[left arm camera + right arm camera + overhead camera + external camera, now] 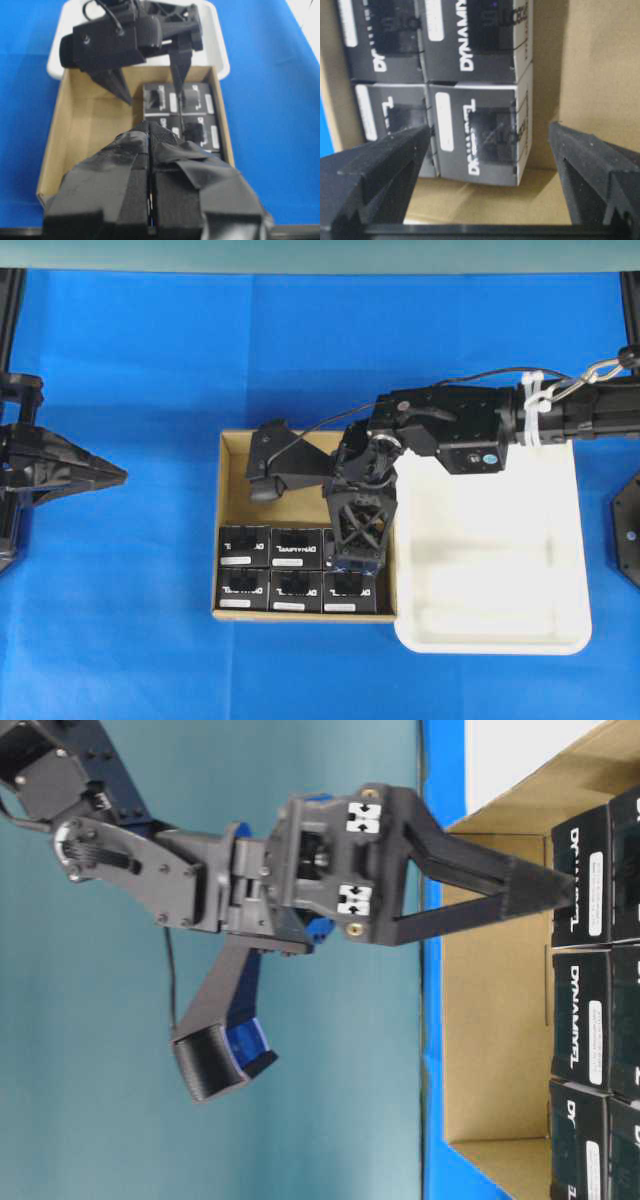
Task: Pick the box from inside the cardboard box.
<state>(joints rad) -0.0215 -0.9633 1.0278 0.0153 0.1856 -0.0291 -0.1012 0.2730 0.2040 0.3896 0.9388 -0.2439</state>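
The brown cardboard box (pixel 290 505) lies mid-table, with several black boxes with white lettering packed along its near side (pixel 297 548). My right gripper (pixel 352 540) reaches down into it from the right, open wide. In the right wrist view its fingers (pixel 385 160) stand either side of one black box (pixel 480 135) without touching it. From the left wrist view the two fingers (pixel 180 70) spread over the end row of boxes (pixel 197 102). My left gripper (pixel 100 475) rests at the table's left, shut and empty (pixel 149 131).
A white plastic tray (pixel 560 570) sits against the cardboard box's right wall, under the right arm. The far half of the cardboard box floor (pixel 85 130) is bare. Blue cloth (pixel 130 620) covers the table all round.
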